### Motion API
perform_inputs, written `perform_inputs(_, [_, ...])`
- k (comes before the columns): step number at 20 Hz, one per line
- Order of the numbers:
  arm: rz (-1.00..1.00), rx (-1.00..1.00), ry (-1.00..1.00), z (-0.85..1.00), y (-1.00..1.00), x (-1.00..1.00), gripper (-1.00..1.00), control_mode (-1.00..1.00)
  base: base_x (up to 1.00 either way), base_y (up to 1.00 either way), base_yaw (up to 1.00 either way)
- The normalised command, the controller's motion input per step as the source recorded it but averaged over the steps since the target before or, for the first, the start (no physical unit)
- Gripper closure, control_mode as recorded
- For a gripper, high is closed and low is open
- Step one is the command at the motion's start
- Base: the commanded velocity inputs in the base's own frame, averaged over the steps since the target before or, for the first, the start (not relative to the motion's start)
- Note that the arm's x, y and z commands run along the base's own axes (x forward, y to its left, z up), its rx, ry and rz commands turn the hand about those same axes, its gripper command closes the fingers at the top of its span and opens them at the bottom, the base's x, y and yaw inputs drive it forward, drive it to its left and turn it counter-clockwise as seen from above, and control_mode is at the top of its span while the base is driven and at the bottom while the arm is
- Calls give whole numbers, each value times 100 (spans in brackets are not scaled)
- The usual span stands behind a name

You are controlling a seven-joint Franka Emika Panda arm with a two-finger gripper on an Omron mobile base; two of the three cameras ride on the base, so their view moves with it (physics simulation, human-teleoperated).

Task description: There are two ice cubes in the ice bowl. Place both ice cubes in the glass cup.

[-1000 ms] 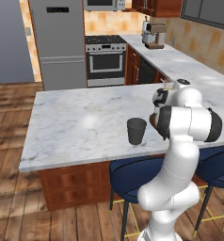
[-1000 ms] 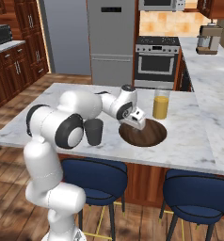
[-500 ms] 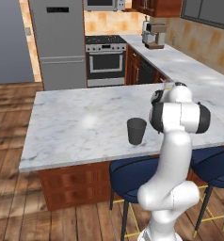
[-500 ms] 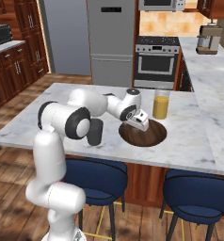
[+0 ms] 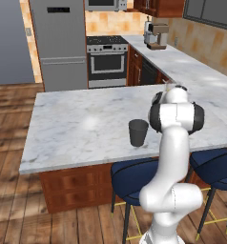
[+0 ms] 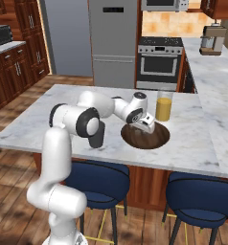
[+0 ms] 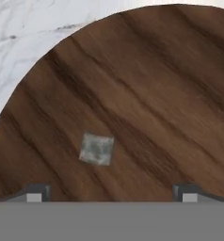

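Nearest to us in the hand view, our gripper (image 7: 109, 193) shows its two dark tips at the bottom corners, spread as wide as they go with nothing between them. Just above them, left of centre, one ice cube (image 7: 96, 148) lies flat on the wood-grain floor of the bowl (image 7: 170, 84), clear of both tips; we can see only this one cube. The bowl's rim curves across the upper left, with the marble counter (image 7: 24, 33) beyond it.

In the right base view, the blue stools (image 6: 99, 179) sit lowest in the frame. Above them the arm reaches from the lower left toward the centre, and the gripper (image 6: 145, 125) hangs over the left part of the bowl (image 6: 156, 139), tilted down into it. The cup (image 6: 96, 135) stands upright on the counter, left of the bowl and partly behind the arm's elbow. A glass of orange drink (image 6: 164, 106) stands just behind the bowl.

In the left base view, the cup (image 5: 138, 132) is at mid-frame, just left of the arm. Farther back, at the top, are the stove (image 5: 108, 59) and the fridge (image 5: 58, 43).
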Motion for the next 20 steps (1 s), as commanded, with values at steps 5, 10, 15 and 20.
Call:
perform_inputs(5, [0, 0, 0, -33, 0, 17, -100, -100, 0, 0, 0])
perform_inputs(10, [0, 0, 0, -31, 0, 21, -100, -100, 0, 0, 0])
perform_inputs(15, [0, 0, 0, -20, 0, 36, -100, -100, 0, 0, 0])
perform_inputs(20, [0, 0, 0, -20, 0, 31, -100, -100, 0, 0, 0])
